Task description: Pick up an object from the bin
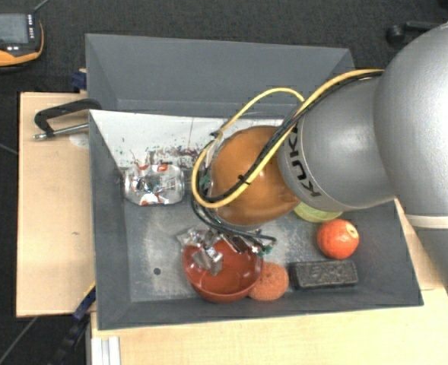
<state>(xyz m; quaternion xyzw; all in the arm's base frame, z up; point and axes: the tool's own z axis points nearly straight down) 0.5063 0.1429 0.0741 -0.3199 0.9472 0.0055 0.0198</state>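
Gripper low over a round red plastic bowl; jaw spread cannot be told. Pinching the bowl's rim squarely probably works best.

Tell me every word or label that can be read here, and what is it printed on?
"KUK": black letters on the grey arm, the rest of the word hidden.
Red and dark print on the crumpled silver packet at the bin's left: too blurred to read.
No other legible text.
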